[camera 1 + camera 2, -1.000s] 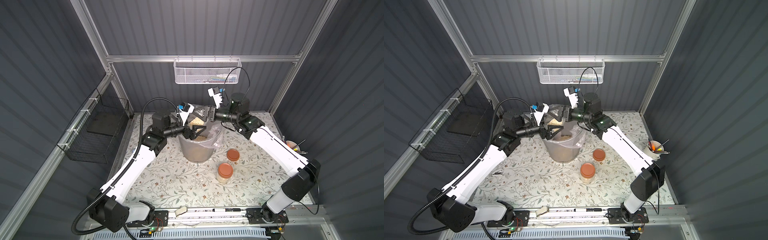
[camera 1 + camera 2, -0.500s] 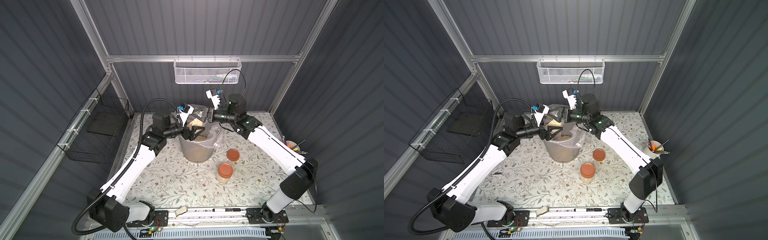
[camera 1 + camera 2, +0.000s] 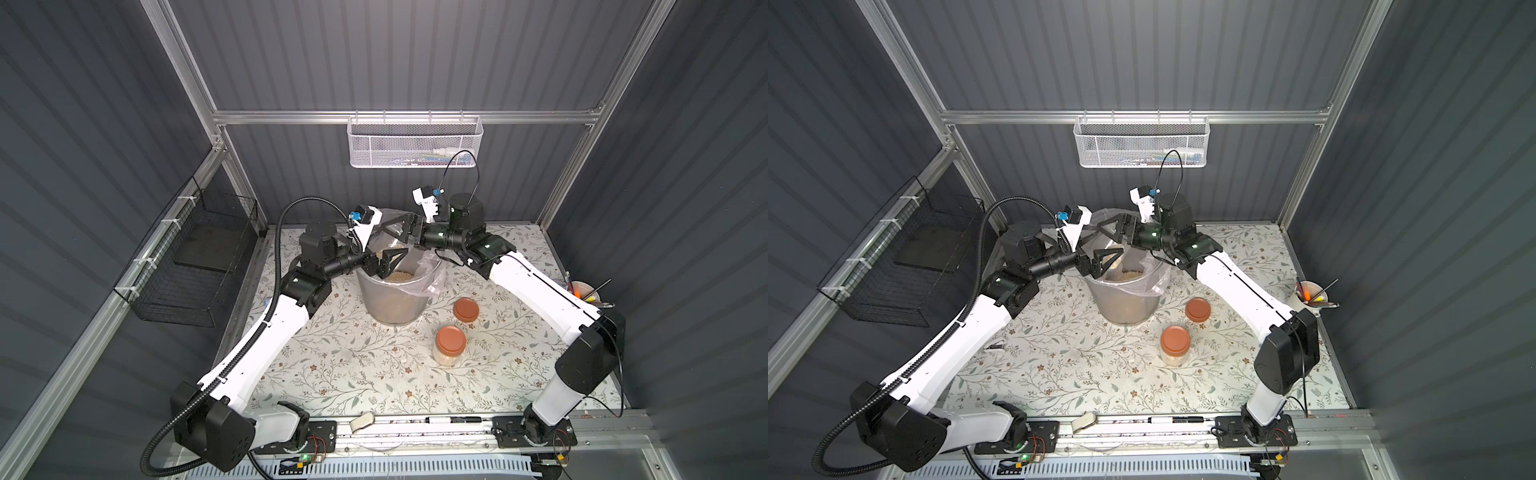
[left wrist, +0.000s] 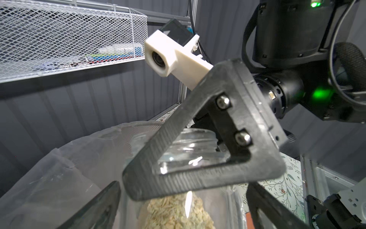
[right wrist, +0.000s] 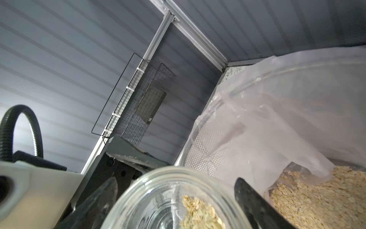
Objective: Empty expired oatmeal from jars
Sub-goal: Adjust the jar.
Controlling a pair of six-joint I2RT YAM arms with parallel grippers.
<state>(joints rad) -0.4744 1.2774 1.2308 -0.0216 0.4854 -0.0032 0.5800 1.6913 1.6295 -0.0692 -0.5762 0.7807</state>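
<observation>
Open jar: lower body cut off by right wrist view's edge.
Mesh basket contents: too small to identify.
Pen cup: partly hidden behind right arm.

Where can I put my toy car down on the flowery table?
Bare cloth lies at the front, between the left arm and the lidded jar, and between that jar and the right arm. It is crowded around the bin and beside it, by the orange lid.

Lidless glass jar tipped, little oatmeal inside; lidded jar upright.
</observation>
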